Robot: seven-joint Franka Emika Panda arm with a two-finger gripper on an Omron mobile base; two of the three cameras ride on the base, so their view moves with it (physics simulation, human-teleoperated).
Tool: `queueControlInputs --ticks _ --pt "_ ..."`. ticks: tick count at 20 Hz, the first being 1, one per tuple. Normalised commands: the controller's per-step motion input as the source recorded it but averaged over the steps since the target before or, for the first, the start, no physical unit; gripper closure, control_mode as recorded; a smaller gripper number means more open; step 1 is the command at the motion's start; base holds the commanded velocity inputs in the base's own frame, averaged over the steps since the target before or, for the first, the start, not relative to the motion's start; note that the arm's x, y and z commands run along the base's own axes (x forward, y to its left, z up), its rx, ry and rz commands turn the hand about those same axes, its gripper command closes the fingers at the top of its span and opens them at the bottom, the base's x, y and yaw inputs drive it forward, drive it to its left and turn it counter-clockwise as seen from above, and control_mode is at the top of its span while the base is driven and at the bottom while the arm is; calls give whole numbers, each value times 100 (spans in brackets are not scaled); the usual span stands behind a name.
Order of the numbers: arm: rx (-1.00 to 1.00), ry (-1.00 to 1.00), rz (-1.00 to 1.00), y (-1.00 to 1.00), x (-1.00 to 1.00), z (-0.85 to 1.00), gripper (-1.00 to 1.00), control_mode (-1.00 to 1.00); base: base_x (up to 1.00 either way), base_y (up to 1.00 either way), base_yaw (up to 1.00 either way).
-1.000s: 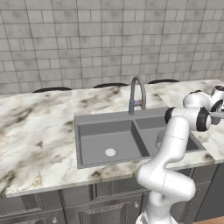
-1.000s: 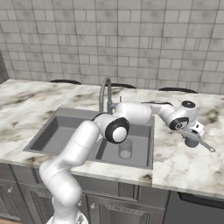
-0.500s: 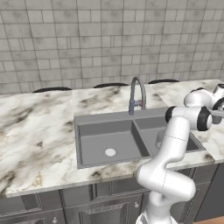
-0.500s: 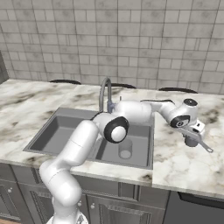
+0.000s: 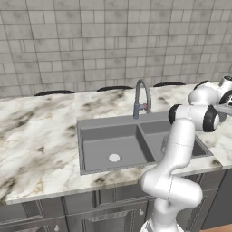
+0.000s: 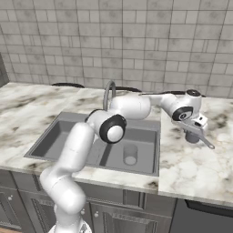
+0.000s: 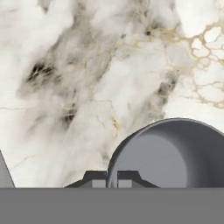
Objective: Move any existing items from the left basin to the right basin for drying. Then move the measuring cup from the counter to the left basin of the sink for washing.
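**Grey cup pinched at the rim, right of the sink**

Grey and opaque, the measuring cup (image 7: 175, 153) shows us a bare inside in the hand view. We see the gripper (image 7: 112, 177) closed on its rim, one fingertip (image 7: 95, 178) outside the wall and the other within. In the right base view the cup (image 6: 193, 136) is held slightly above the counter (image 6: 191, 168) just right of the sink (image 6: 63, 119), its handle pointing toward the counter's front edge. Inside the sink, the right basin (image 6: 141, 160) holds the see-through tumbler (image 6: 130, 154), upright over the drain. The left basin (image 5: 113, 147) holds nothing but its pale drain. Marble around the cup lies bare in the hand view.
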Motion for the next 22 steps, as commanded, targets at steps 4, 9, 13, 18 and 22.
queueControlInputs --ticks 4,9,13,18,22 --pt "0 0 -2 69 -15 34 100 -100 0 0 0" --pt "-2 4 -4 81 -26 9 100 -100 0 0 0" --pt "-3 3 -5 75 -36 18 100 -100 0 0 0" --pt "-3 1 -5 63 -36 46 100 -100 0 0 0" --pt "-1 1 -5 62 -39 45 100 -100 0 0 0"
